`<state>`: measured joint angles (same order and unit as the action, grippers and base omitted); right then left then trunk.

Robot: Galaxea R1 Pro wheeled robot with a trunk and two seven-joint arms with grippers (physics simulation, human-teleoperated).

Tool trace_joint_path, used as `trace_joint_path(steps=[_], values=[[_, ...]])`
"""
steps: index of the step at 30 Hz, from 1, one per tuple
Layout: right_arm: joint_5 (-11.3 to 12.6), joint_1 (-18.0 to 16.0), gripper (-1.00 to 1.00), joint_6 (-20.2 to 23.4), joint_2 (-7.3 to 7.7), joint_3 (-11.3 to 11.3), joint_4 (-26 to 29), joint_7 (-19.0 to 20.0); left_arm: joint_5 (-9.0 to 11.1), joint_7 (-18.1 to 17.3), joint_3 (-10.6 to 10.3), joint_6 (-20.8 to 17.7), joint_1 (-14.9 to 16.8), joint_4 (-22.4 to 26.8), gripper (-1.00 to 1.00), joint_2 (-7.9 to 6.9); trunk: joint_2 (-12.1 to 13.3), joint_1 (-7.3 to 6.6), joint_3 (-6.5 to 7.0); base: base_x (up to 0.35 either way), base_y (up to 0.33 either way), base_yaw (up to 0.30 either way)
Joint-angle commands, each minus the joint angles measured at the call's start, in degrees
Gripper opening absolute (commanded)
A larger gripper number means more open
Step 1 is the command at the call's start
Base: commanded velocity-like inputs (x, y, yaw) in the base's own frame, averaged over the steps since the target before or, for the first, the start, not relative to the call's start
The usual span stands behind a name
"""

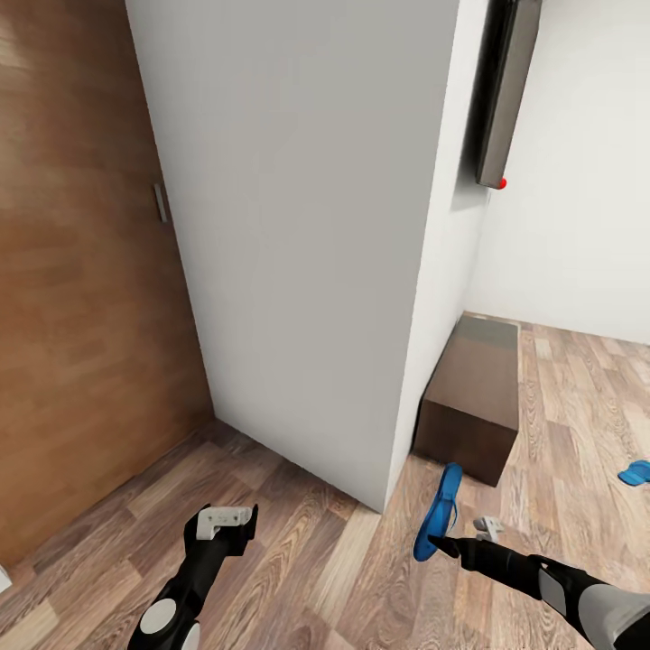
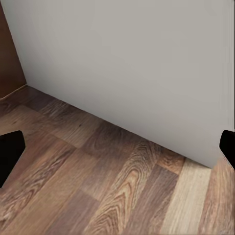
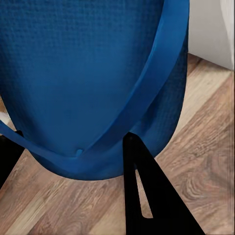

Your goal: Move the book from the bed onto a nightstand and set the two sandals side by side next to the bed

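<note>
held sandal point(image 1: 440, 511): lower centre-right of the head view, long axis near upright, leaning a bit right at the top; close-up in the right wrist view point(image 3: 93, 83), strap side facing the camera

right gripper point(image 1: 456, 540): clamped on that sandal's lower end, dark finger point(image 3: 147, 196) against the sole

other sandal point(image 1: 636, 472): flat on the floor point(image 1: 298, 578), cut off by the right edge

left gripper point(image 1: 226, 522): lower left, spread wide, holding nothing

dark cabinet point(image 1: 474, 397): in plain view, right of the white wall corner point(image 1: 379, 501)

room: open planks right of the cabinet; wooden door point(image 1: 81, 316) closes the left side
</note>
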<state>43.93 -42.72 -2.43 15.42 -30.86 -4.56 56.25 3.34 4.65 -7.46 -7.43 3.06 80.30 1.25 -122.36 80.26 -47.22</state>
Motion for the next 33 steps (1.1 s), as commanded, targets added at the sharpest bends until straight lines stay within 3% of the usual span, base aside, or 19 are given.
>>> trace_joint_path(steps=[1,10,14,18,21,25,29,33], values=[[0.45,-0.09,-1.00,-0.21,-0.04,-0.34,-0.18,0.27,0.35,0.36,-0.09,-0.30,0.01,0.09,1.00,-0.02,-0.03,-0.01,-0.06,0.000,0.000,-0.271],[0.67,0.23,-1.00,-1.28,-0.05,-0.32,-0.26,-0.09,0.44,0.27,-0.04,-0.24,0.01,-2.72,1.00,0.10,-0.03,-0.01,-0.06,0.000,0.000,-0.208],[0.87,2.91,-1.00,-3.00,-0.11,-0.34,-0.27,-0.84,0.41,0.27,0.05,0.06,0.04,-6.79,1.00,1.28,-0.03,-0.01,-0.06,0.000,0.000,-0.025],[0.86,4.14,-1.00,-5.53,-0.13,-0.34,-0.27,-6.17,0.47,0.27,0.23,1.67,0.05,-9.59,1.00,1.43,-0.03,-0.01,-0.06,0.000,0.000,-0.003],[0.88,6.88,-1.00,-6.09,-0.14,-0.34,-0.22,-8.80,0.51,0.27,0.41,2.19,0.07,-13.05,1.00,1.33,-0.03,-0.01,-0.06,0.000,0.000,0.000],[0.90,8.04,-1.00,-6.21,-0.11,-0.32,-0.19,-9.39,0.52,0.27,0.50,2.56,0.03,-17.07,1.00,1.23,-0.03,-0.01,-0.06,0.000,0.000,0.000],[0.97,8.32,-1.00,-5.73,-0.05,-0.28,-0.20,-9.33,0.55,0.27,0.58,6.01,0.05,-23.73,1.00,1.21,-0.03,-0.01,-0.06,0.000,0.000,0.000],[0.98,8.35,-1.00,-5.25,-0.04,-0.27,-0.19,-9.05,0.53,0.24,0.48,6.68,0.05,-26.17,1.00,1.27,-0.03,-0.01,-0.06,0.000,0.000,0.000]])
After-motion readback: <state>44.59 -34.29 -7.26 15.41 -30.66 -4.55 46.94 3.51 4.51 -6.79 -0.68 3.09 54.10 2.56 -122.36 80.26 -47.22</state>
